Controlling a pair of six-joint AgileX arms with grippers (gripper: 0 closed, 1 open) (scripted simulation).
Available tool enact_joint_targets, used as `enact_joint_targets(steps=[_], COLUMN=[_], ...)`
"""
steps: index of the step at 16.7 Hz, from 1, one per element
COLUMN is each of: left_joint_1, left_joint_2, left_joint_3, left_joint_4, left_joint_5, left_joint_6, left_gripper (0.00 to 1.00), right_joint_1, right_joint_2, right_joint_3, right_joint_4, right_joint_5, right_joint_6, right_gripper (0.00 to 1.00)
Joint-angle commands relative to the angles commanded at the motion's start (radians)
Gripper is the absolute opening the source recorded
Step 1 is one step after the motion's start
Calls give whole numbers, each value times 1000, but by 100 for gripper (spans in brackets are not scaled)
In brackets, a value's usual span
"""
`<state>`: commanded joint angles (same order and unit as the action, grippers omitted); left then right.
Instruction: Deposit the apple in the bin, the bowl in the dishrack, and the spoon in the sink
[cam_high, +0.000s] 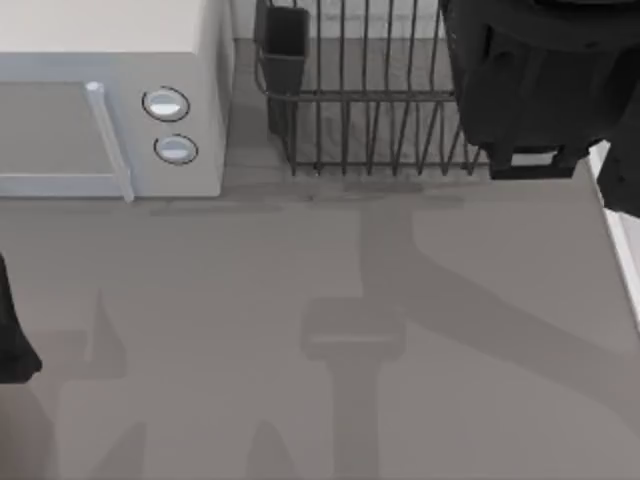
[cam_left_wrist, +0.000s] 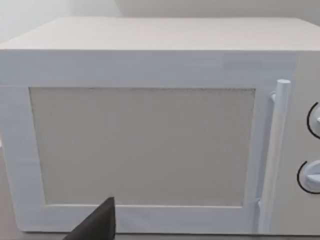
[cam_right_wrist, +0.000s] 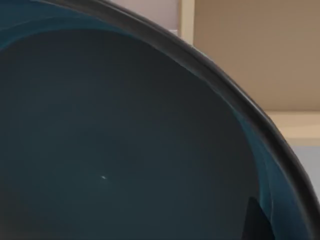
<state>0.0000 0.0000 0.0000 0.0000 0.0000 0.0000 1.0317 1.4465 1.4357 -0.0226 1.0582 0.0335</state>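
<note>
Right claw (cam_high: 535, 90) over dishrack (cam_high: 370, 110), bowl (cam_right_wrist: 125, 140) close against it.

Right arm (cam_high: 535, 85) raised at the table's far right, left arm (cam_high: 12, 340) low at the left edge

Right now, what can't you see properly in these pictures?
- Dishrack: top view, its right part is covered by the right arm.
- Bowl: right wrist view, so close that the picture's edges cut off most of it.
- Microwave: left wrist view, knobs cut by the edge.
- Right fingers: open or shut, can't tell.
</note>
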Motion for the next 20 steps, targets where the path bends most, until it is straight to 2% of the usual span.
enact_joint_targets(steps=[4,10,13,16,20], left_joint_1=[0,0,0,0,0], left_joint_2=[0,0,0,0,0], left_joint_3=[0,0,0,0,0], left_joint_4=[0,0,0,0,0], left_joint_5=[0,0,0,0,0], left_joint_6=[0,0,0,0,0], left_gripper=[100,100,100,100,100], right_joint_1=[-64,-266,-358,-400,-400], right_joint_2=[107,431,552,598,598], right_joint_3=[-5,-60,-90,-103,-103], right_joint_4=[110,523,671,723,723], right_joint_5=[-59,-257,-351,-393,-393], right_joint_6=[-1,-13,-16,-16,-16], right_gripper=[0,0,0,0,0])
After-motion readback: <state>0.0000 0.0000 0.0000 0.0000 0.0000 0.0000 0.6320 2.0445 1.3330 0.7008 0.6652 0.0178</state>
